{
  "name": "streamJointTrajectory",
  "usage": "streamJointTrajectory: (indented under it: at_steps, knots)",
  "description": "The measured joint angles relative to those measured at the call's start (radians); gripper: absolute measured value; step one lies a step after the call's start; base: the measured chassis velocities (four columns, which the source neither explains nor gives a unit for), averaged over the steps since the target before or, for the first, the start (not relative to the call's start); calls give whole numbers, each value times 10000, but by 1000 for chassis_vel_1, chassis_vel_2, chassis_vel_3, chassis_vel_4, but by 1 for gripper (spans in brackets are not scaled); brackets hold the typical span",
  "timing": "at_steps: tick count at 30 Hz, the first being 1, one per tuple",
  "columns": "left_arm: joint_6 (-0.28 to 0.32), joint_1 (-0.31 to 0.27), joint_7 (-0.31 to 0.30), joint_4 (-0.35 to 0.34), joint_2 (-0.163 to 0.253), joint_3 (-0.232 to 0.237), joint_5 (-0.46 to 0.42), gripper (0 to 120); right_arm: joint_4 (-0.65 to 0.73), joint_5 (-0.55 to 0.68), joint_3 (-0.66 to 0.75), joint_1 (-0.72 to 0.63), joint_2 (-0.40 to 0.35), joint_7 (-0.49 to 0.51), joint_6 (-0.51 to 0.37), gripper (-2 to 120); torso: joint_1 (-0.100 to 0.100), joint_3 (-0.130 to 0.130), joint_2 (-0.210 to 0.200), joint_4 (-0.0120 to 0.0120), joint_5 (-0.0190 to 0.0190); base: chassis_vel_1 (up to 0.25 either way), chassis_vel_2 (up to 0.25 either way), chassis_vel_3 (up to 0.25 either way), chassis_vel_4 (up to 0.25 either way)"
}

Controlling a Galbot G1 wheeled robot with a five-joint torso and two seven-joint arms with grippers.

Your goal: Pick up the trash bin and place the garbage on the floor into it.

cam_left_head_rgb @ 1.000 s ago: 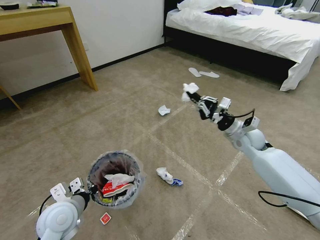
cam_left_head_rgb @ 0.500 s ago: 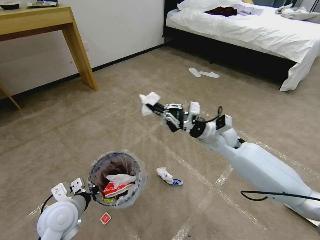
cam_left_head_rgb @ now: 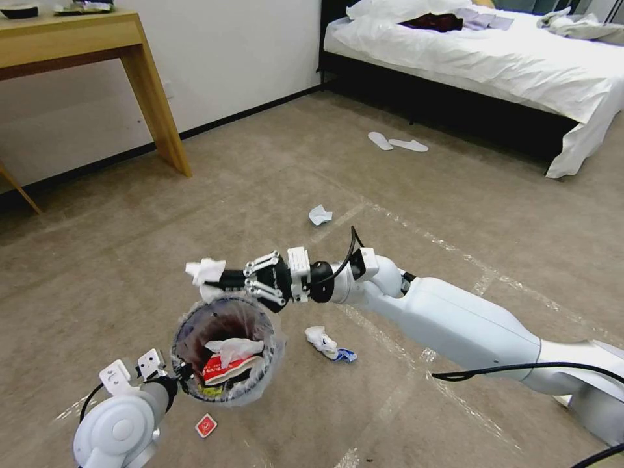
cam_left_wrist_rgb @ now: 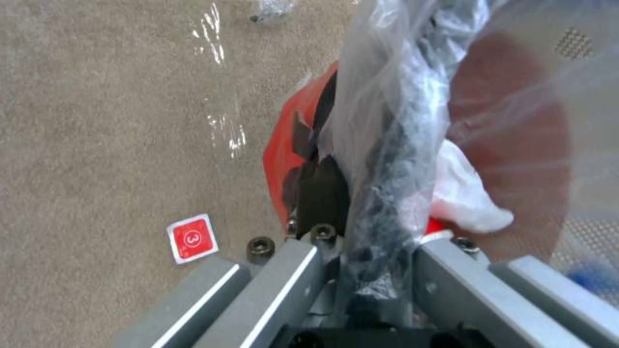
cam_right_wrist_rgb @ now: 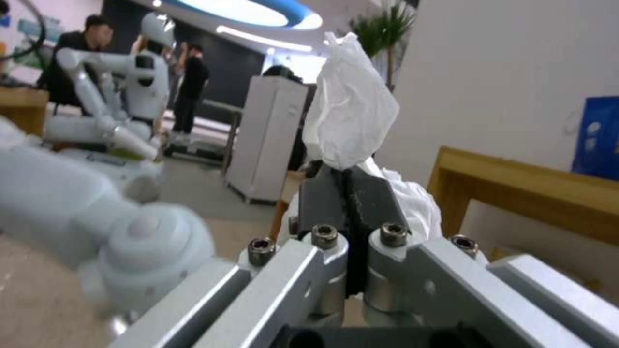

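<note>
Above the far rim of the trash bin (cam_left_head_rgb: 224, 348), gripped by the left gripper (cam_left_head_rgb: 177, 374), a white tissue (cam_left_head_rgb: 203, 271) is being held clenched in the right gripper (cam_left_head_rgb: 221, 281), best centred before release.

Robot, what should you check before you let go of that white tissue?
1. Right gripper shut on the crumpled white tissue: ok.
2. Left gripper clamped on the rim of the small round red-brown trash bin with its crinkly clear liner: ok.
3. Tissue over the bin's opening: not ok, it hangs at the far rim.
4. Room inside the bin above the white paper and red cup: ok.
5. Litter left on the beige carpet: not ok, the blue-and-white wad, small white scrap and red square card remain.
</note>
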Motion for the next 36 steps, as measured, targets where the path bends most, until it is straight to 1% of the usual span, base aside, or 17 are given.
streamJointTrajectory:
  at_steps: [11,20,36]
  knots:
    - [-20,64,1,-92,39,-30,12,0,-1043,-621,-209,-366,-90,-663,289,0,0,0,0,0,1,0,0,0,0]
    - [-21,83,13,-130,6,-5,39,0,-1634,-1086,-186,-610,-49,-784,551,0,0,0,0,1,2,0,0,0,0]
    - [25,149,20,-339,33,22,15,0,-2082,-1321,-176,-554,209,-776,684,0,0,0,0,1,1,0,0,0,0]
